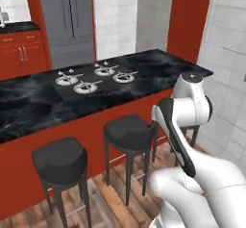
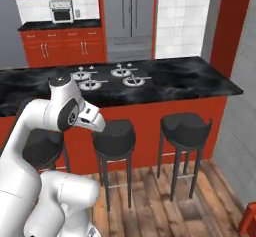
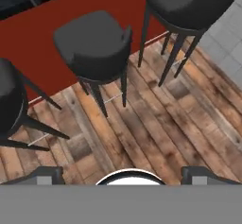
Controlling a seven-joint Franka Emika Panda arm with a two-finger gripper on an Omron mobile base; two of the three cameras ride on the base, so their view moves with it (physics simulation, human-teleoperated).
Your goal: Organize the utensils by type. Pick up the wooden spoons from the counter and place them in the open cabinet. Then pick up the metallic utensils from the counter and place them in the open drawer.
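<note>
Jaws wide, empty, above stools [image 3: 94,48], wood floor [image 3: 156,124].

A home kitchen is shown. An island with a black stone top [image 2: 190,81] and inset gas burners [image 2: 112,76] is lined with dark bar stools [image 2: 184,128] on a wooden plank floor [image 3: 156,124]. Red cabinets [image 2: 60,46], a grey refrigerator [image 2: 131,13] and a small oven [image 2: 61,11] are seen against white tiled walls.
</note>
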